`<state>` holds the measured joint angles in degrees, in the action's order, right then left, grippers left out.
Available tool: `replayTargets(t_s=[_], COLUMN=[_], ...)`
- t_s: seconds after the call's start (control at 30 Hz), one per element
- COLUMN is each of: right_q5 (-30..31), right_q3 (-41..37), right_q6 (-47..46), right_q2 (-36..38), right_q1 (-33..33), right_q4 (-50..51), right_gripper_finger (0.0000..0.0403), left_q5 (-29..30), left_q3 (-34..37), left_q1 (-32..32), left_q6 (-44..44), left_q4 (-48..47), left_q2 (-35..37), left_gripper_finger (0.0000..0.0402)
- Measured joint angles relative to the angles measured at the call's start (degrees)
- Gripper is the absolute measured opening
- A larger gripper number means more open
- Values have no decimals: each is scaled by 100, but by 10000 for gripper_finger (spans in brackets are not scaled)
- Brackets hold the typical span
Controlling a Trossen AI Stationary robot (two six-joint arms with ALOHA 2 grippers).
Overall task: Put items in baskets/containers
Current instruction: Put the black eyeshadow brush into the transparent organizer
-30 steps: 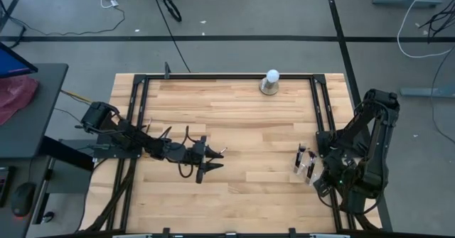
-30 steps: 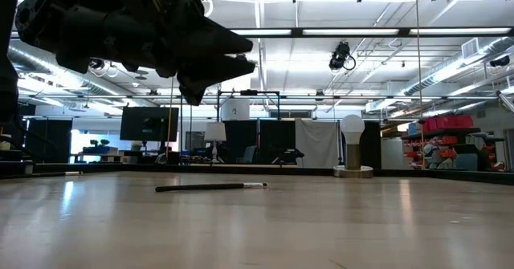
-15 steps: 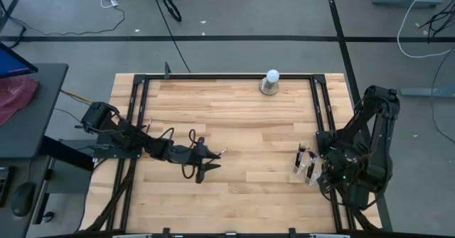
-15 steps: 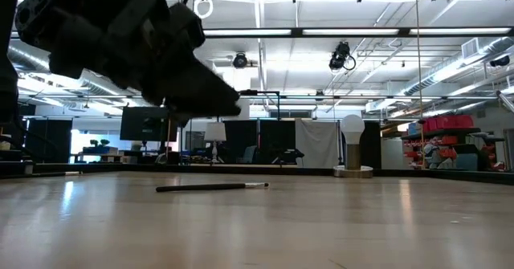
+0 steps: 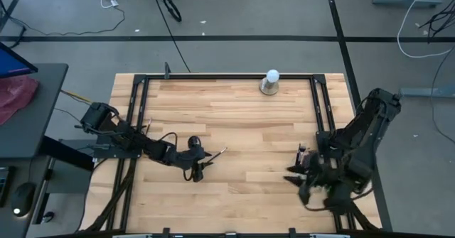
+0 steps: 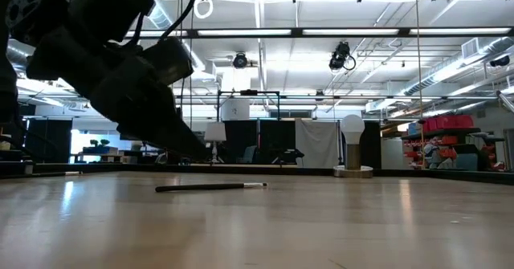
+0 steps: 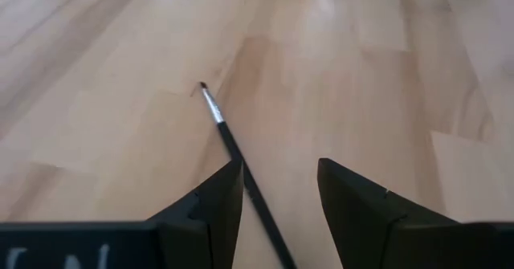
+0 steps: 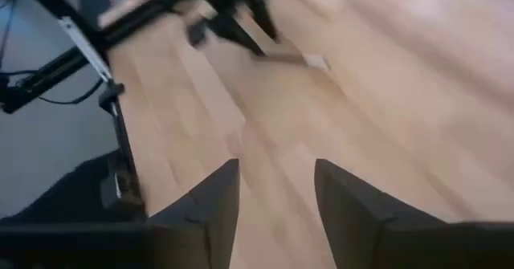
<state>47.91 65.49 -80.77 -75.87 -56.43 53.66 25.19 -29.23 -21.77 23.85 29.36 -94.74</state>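
One thin dark makeup brush lies flat on the wooden table, its pale tip toward the right; it also shows in the low view. My left gripper hangs open just above it, pointing down, one finger on either side of the handle, touching nothing. My right gripper stands open over the table's right part, nothing between its fingers. The clear organiser is mostly hidden behind the right arm.
A white ball on a round metal base stands at the table's far edge, right of the middle. The black frame rail runs round the table. Bare wood lies between the two arms.
My left gripper has tipped its fingers downward and come down over the brush, drawing back a little toward the table's left edge. My right arm has swung out from the table's right edge, carrying its gripper leftward over the wood beside the organiser. The brush has stayed still.
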Motion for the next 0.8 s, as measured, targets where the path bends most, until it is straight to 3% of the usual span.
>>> replayTargets(t_s=[0.17,0.27,0.6,0.8], right_q5=[59,-31,-186,-185], right_q3=[0,0,-7,-7], right_q6=[2605,3413,3907,4031], right_q2=[-524,-892,-2216,-2555], right_q1=[688,1090,2224,2580], right_q4=[-1754,-2365,-3184,-3461], right_gripper_finger=[162,162,162,162], left_q5=[70,67,70,262], left_q3=[0,0,-2,-4], left_q1=[-1,-1,32,253], left_q6=[2,47,103,116], left_q4=[0,0,204,694], left_q2=[0,0,-394,-800], left_gripper_finger=[169,169,169,167])
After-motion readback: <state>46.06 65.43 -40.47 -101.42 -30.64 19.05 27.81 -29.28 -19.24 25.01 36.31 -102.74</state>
